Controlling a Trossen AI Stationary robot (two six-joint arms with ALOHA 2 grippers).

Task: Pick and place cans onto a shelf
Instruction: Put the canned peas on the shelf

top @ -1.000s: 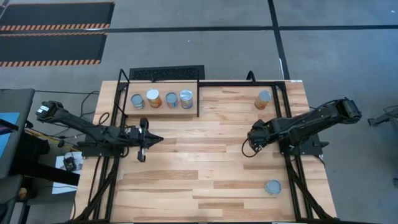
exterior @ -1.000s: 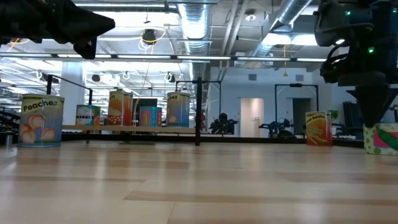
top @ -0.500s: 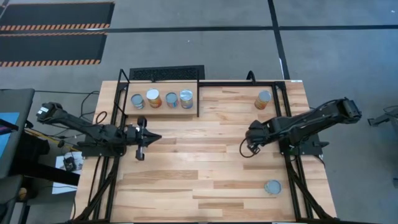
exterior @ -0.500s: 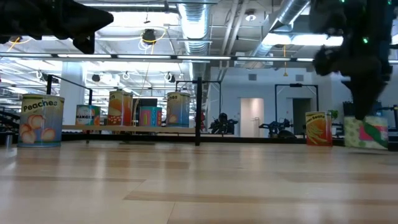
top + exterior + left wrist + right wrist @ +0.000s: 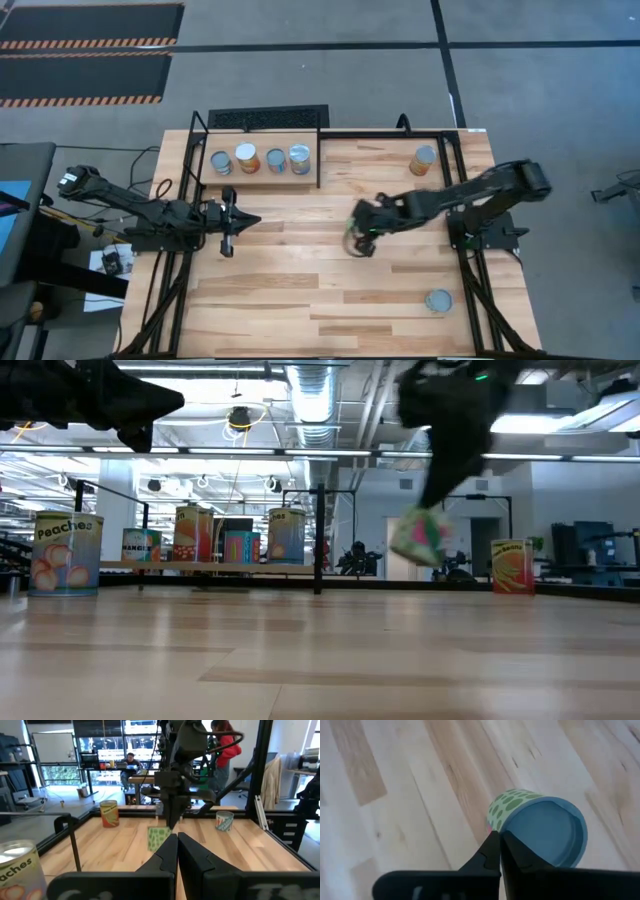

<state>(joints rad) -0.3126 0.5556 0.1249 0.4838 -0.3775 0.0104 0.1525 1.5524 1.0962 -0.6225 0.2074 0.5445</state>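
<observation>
My right gripper point(image 5: 358, 243) is over the middle of the table, shut on a green-dotted can point(image 5: 540, 827) with a bluish lid. The low view shows this can point(image 5: 425, 538) tilted in the air. The shelf point(image 5: 262, 176), a small wooden board in a black rod frame, stands at the far left; several cans rest upright on it, among them one with an orange label point(image 5: 247, 158). My left gripper point(image 5: 176, 840) is shut and empty, hovering in front of the shelf and pointing toward the table's right. My right gripper pinches the green-dotted can's top rim point(image 5: 502, 826) between its two fingers, at one spot on the lid's edge. The fingers come from above, pointing down. The can hangs below them, tilted and clear of the table point(image 5: 425, 538).
An orange can point(image 5: 423, 160) stands at the far right and a bluish-lidded can point(image 5: 438, 300) near the right front edge. A peaches can point(image 5: 67, 555) is on the shelf's right end. Black frame rods point(image 5: 320, 160) rise around the shelf. People are in the room beyond.
My right gripper has shut on the green-dotted can at the table's right, lifted it clear, and carried it toward the table's left to about the middle. The can stood upright on the table and now hangs tilted.
</observation>
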